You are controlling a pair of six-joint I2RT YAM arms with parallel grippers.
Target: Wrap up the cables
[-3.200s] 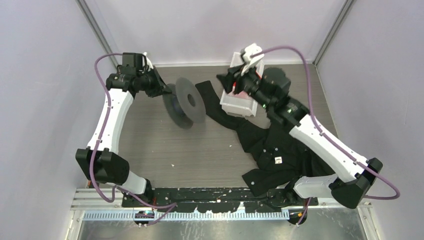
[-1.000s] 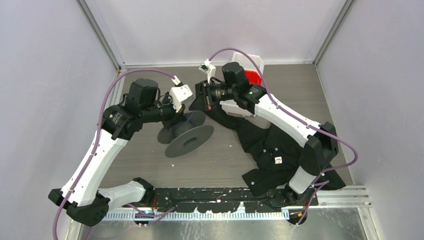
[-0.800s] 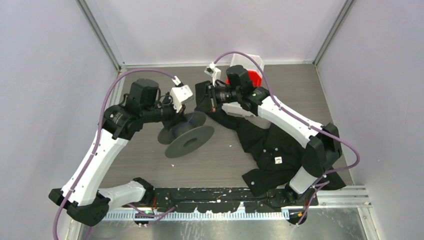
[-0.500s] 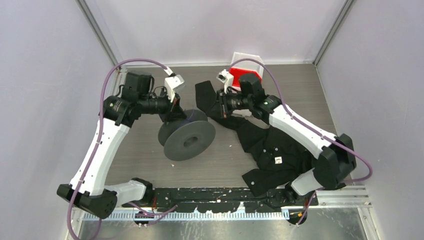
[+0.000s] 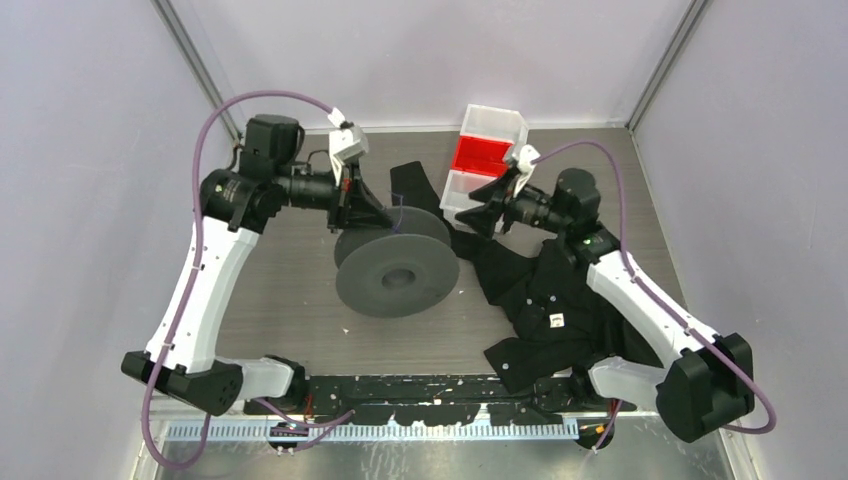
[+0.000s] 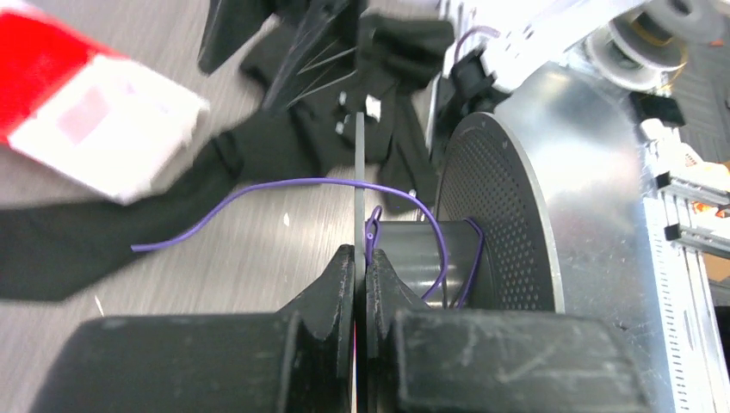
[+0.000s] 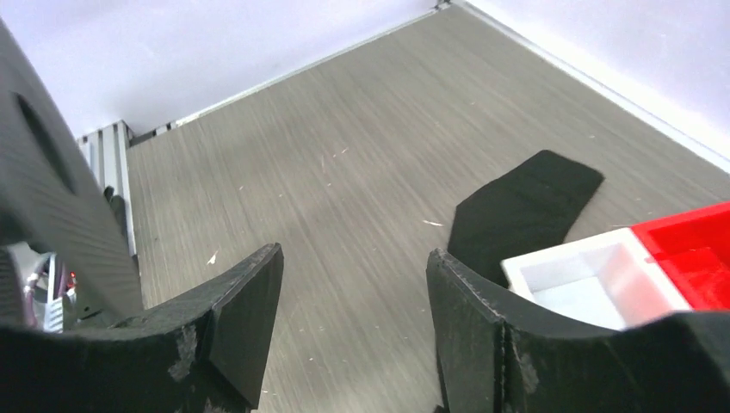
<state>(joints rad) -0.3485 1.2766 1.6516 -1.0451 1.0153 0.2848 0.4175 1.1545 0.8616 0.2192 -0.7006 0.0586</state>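
Top: shows the reel [image 5: 400,275] held up over mid-table [image 5: 290,285], with the left gripper [image 5: 378,214] clamped tight on its far edge.
Left wrist: shows the purple cable [image 6: 293,181] looping loose off the reel. Looks light, limp and springy; best pinched near the free end.
Right wrist: shows the right gripper [image 7: 353,258] spread wide and empty.

No legible text or numbers anywhere; one small white tag [image 5: 556,320] on the black garment [image 5: 520,275], indecipherable.

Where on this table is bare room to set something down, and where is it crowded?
Free: the near strip between the reel and the base rail, left of the black garment; the far-right corner beside the red-and-white bin. Crowded: the middle, where reel, garment and bin close in.
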